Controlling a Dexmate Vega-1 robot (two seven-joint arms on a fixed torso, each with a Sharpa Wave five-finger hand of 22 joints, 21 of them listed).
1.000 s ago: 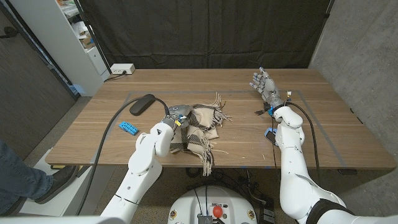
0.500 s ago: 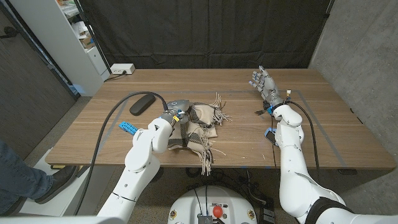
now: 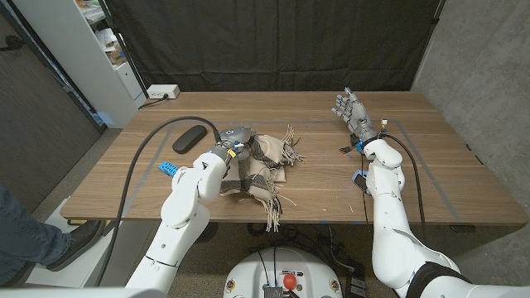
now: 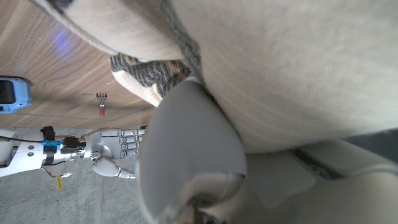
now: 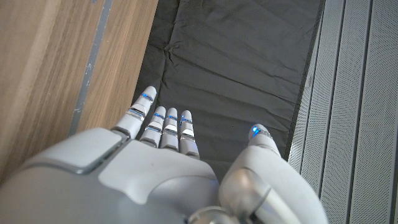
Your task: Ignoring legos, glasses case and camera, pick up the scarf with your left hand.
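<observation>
While I watch from the head view, my left hand (image 3: 225, 154) is lifting the left part of the scarf (image 3: 267, 164), which lies crumpled near the middle of the wooden table (image 3: 431, 165), its fringe trailing toward the near edge. In the left wrist view the beige and grey cloth (image 4: 292, 68) presses right against the back of that hand (image 4: 193, 155), and the fingers have closed on the fabric.

My right hand (image 3: 351, 112) stands at the far right of the table, well apart from the scarf, fingers extended and a little spread, holding nothing. The right wrist view shows the same: fingers (image 5: 163, 124) straight and the thumb off to one side, nothing between them.

A black glasses case (image 3: 189, 137) lies closed to the left of the scarf, so I cannot see what it holds. A blue lego piece (image 3: 169, 170) sits near the left arm, closer to the near edge. A small blue object (image 3: 359, 176) rests beside the right forearm.
</observation>
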